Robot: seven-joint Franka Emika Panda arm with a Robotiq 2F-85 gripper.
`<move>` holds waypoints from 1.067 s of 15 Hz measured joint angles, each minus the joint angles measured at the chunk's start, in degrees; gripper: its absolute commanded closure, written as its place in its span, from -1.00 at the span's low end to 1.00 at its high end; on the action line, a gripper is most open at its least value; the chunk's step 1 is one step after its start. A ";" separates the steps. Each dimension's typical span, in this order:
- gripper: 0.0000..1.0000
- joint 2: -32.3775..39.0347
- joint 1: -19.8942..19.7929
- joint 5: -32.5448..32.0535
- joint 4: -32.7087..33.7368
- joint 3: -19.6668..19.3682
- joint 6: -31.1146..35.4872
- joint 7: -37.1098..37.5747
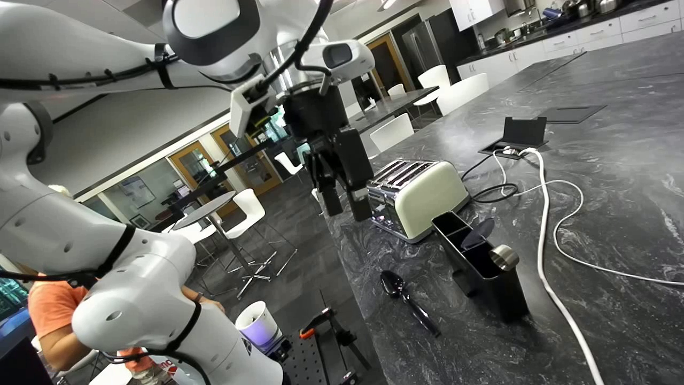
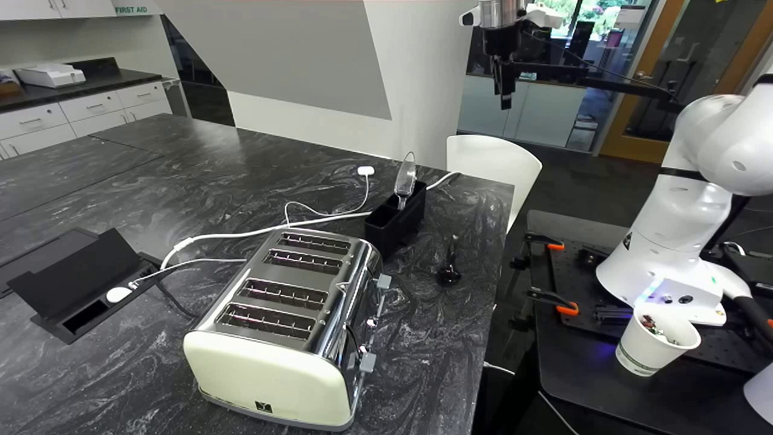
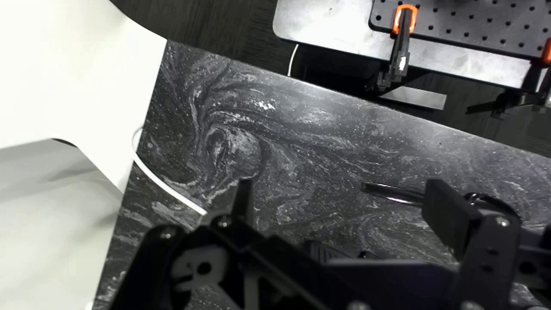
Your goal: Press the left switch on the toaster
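Toaster (image 2: 284, 329), cream-sided, four-slotted, on dark surface (image 2: 438, 356). Black holder (image 2: 398, 229) just beside toaster. Claw (image 1: 347, 207), fingers spread wide, well apart from toaster

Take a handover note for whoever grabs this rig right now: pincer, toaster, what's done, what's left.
Pincer: open, holding nothing, raised clear of the toaster.
Toaster: on the dark counter, left lever and right lever on its robot-facing side.
Done: probably no press yet; pincer touches neither lever.
Remaining: bring the pincer to the left lever, press it down.
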 measured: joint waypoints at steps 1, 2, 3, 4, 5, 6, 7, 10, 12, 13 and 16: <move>-1.00 -0.78 0.97 1.27 -0.29 0.17 0.02 -1.85; -1.00 -1.92 2.13 2.63 -0.77 0.53 0.02 -3.41; -1.00 -3.40 3.51 4.05 -1.44 1.14 0.04 -4.52; -1.00 -5.04 5.04 5.56 -2.32 1.95 0.12 -5.09; -1.00 -6.69 6.74 7.12 -3.34 2.95 0.59 -5.28; -1.00 -8.23 8.53 8.77 -4.54 4.14 1.52 -5.28; -1.00 -9.64 10.38 10.55 -5.87 5.46 2.87 -5.19; -1.00 -13.12 16.37 16.25 -10.29 9.75 9.32 -4.58; -1.00 -14.61 20.62 19.61 -13.18 12.78 14.83 -4.25; -1.00 -14.94 22.73 20.98 -14.43 14.30 17.71 -3.68; -1.00 -14.40 28.38 22.85 -17.44 19.19 26.93 -1.01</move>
